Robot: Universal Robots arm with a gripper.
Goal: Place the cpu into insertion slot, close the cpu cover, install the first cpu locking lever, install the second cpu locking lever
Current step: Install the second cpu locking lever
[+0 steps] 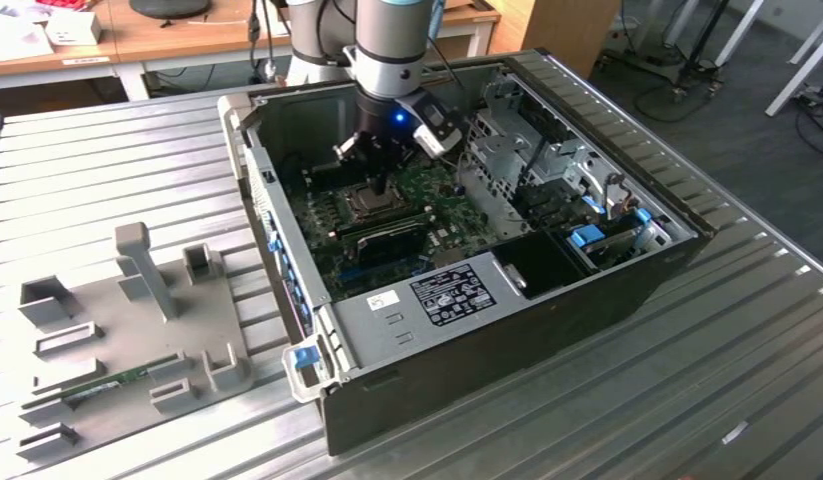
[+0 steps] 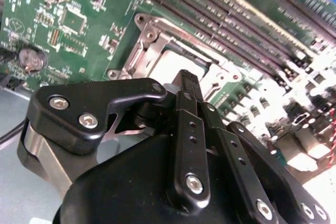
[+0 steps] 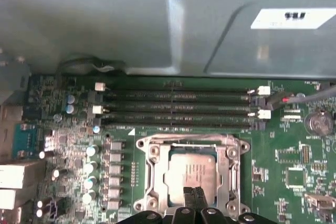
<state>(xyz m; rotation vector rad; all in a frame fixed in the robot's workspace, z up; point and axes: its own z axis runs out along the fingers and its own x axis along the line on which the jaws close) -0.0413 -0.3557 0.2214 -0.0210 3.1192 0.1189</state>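
Claw (image 3: pixel 195 199) fingers together over cpu (image 3: pixel 191 178), seated flat under cover (image 3: pixel 152 157).

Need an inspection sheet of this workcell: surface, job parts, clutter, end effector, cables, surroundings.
Surface: ribbed metal table carrying an open computer case.
Job's things: cpu seated in the insertion slot; cpu cover lies down around it; locking levers cannot be told.
Clutter: grey fixture plate with upright holders, at the exterior view's left.
End effector: end effector low over the cpu, fingers together, nothing between them.
Cables: black cable beside the memory slots.
Surroundings: wooden desk behind the table.
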